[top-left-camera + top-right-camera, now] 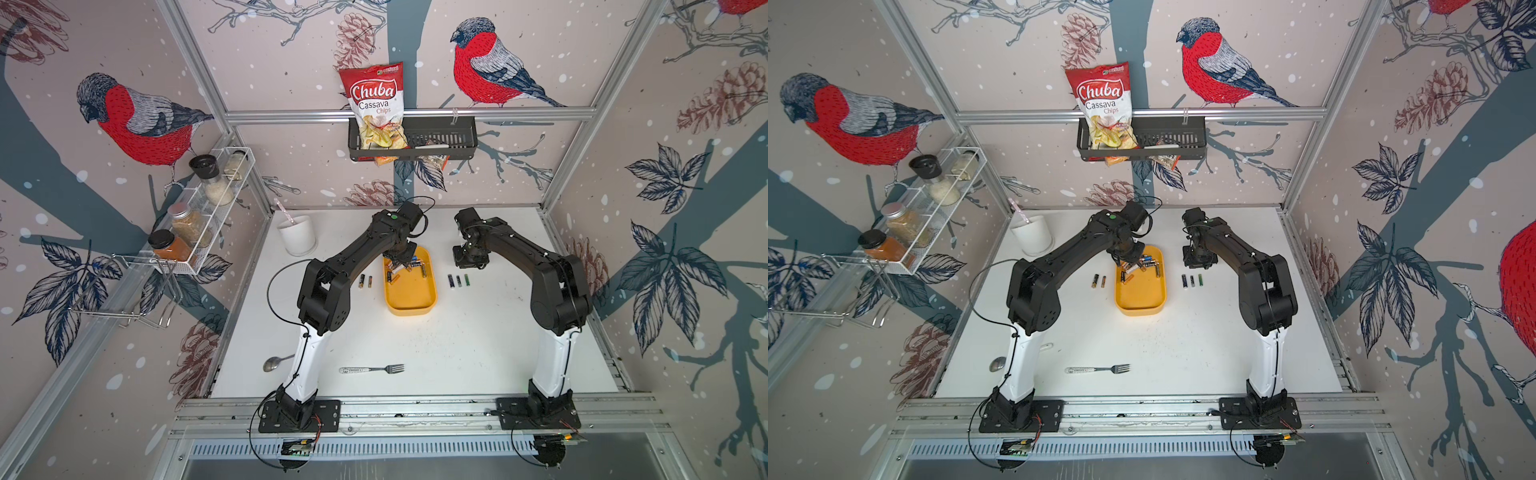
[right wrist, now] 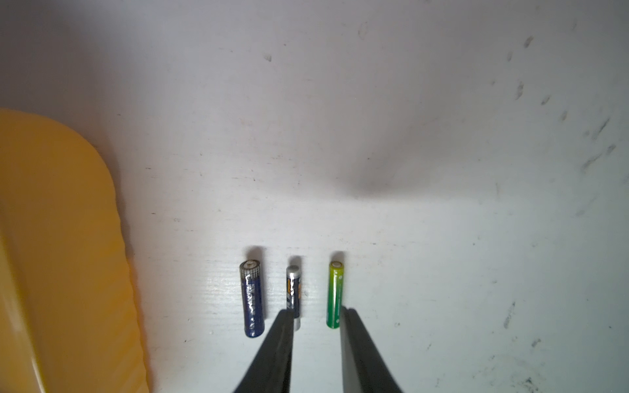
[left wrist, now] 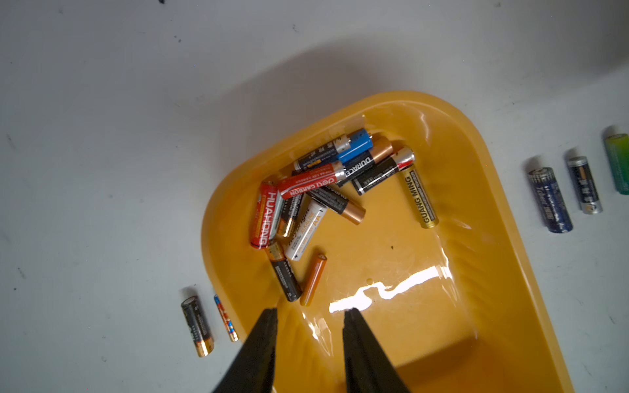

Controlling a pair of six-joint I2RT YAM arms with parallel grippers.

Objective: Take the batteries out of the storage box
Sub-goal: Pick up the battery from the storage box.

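Note:
The yellow storage box (image 1: 411, 299) (image 3: 442, 272) stands mid-table with several batteries (image 3: 316, 190) (image 1: 405, 268) piled at its far end. My left gripper (image 3: 311, 311) (image 1: 401, 262) hangs open over that end, nothing between its fingers, just short of an orange battery (image 3: 313, 280). Two batteries (image 1: 365, 281) (image 3: 197, 323) lie on the table left of the box. Right of it lie a blue (image 2: 252, 299), a dark silver-capped (image 2: 294, 289) and a green battery (image 2: 335, 292). My right gripper (image 2: 316, 309) (image 1: 469, 259) is open and empty above these.
A fork (image 1: 372, 369) and a spoon (image 1: 274, 363) lie near the table's front. A white cup (image 1: 297, 235) stands at the back left. A spice rack (image 1: 203, 208) hangs on the left wall and a black basket (image 1: 440, 139) with a chips bag on the back wall.

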